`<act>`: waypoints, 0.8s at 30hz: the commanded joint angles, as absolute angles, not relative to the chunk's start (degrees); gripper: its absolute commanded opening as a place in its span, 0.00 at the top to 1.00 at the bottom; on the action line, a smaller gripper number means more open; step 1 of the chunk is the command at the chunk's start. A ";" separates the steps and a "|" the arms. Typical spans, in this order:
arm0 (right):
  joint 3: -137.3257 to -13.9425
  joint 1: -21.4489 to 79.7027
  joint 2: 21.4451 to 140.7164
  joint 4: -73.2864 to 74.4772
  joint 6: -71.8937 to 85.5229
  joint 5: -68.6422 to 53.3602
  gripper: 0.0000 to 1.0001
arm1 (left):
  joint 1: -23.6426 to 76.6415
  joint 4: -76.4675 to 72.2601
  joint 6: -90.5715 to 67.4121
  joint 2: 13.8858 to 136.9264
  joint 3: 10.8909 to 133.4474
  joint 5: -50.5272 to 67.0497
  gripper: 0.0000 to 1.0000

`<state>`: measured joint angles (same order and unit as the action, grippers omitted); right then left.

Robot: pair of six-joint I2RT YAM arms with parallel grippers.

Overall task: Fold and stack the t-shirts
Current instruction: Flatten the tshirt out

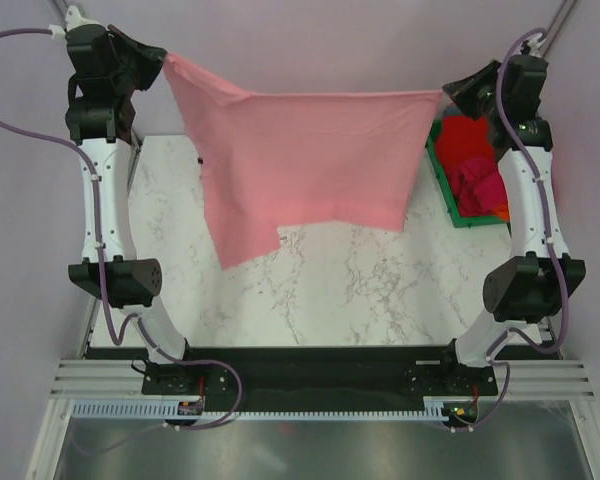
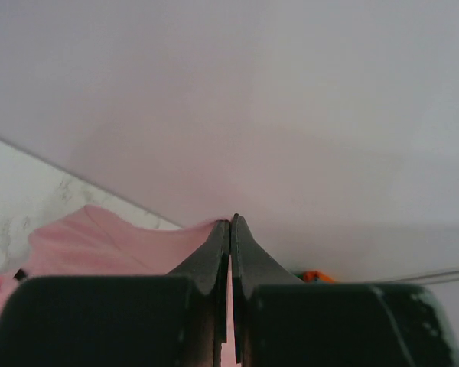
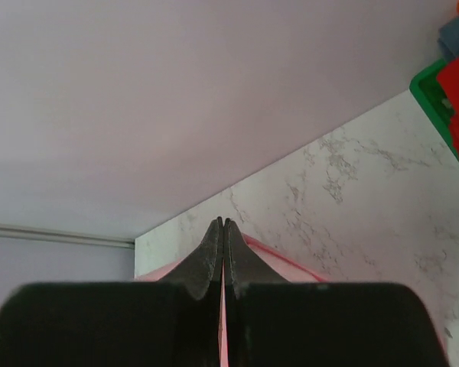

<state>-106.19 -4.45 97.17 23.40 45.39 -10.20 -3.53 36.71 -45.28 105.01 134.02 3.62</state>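
A salmon-pink t-shirt (image 1: pixel 300 165) hangs stretched in the air over the far part of the marble table (image 1: pixel 340 290). My left gripper (image 1: pixel 163 58) is shut on its upper left corner, high at the back left. My right gripper (image 1: pixel 446 93) is shut on its upper right corner, high at the back right. In the left wrist view the pink cloth (image 2: pixel 115 245) bulges left of my shut gripper (image 2: pixel 231 222). The right wrist view shows pink cloth (image 3: pixel 287 264) pinched in my shut gripper (image 3: pixel 222 223). More t-shirts, red (image 1: pixel 467 140) and magenta (image 1: pixel 480 185), lie in a bin.
A green plastic bin (image 1: pixel 447 195) stands at the table's back right edge, under my right arm; its rim (image 3: pixel 428 95) shows in the right wrist view. A lilac wall rises behind the table. The arm bases sit on a black bar (image 1: pixel 320 372) at the near edge.
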 commanded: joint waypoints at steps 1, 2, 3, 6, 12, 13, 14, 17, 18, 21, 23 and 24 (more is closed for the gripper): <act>-117.57 -7.38 97.38 21.27 47.28 -12.74 1.00 | -4.13 26.65 -46.05 102.57 141.94 5.36 0.98; -118.73 -7.82 98.51 21.36 47.63 -13.01 1.00 | -4.04 25.50 -46.14 102.66 141.94 5.36 0.98; -119.70 -8.43 98.96 21.27 47.72 -13.79 1.00 | -4.22 23.49 -46.32 102.83 142.03 5.36 0.98; -121.11 -8.70 100.72 21.27 47.72 -15.28 1.00 | -4.48 22.76 -46.93 104.67 141.68 5.97 0.98; -110.59 -8.70 100.55 20.05 47.55 -19.77 1.00 | -4.22 22.59 -46.15 102.05 129.16 9.57 0.98; -105.35 -8.61 98.89 19.17 47.29 -19.95 1.00 | -3.96 22.33 -45.62 100.47 126.59 9.58 0.98; -102.68 -8.61 97.92 17.86 47.02 -19.86 1.00 | -3.26 22.24 -44.05 97.41 123.78 9.23 0.98; -93.54 -8.61 93.89 16.61 45.27 -18.37 1.00 | -1.42 22.24 -42.37 91.08 111.39 6.52 0.98; -91.25 -8.70 92.91 16.18 44.92 -18.02 1.00 | -0.97 22.32 -42.45 85.92 103.70 3.28 0.98; -80.45 -8.61 88.61 13.29 45.00 -17.75 1.00 | -0.70 20.05 -44.64 75.81 86.48 0.19 0.98; -72.10 -8.70 85.18 11.44 45.17 -16.71 1.00 | -0.79 18.21 -45.61 70.60 78.26 0.18 0.98; -66.94 -8.61 82.64 10.73 45.18 -16.09 1.00 | -0.62 18.02 -46.05 65.96 71.00 -1.83 0.98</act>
<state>-74.63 -8.49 91.70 17.17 46.04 -17.80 -0.23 24.05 -45.01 78.00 81.67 3.44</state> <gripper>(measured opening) 0.007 0.029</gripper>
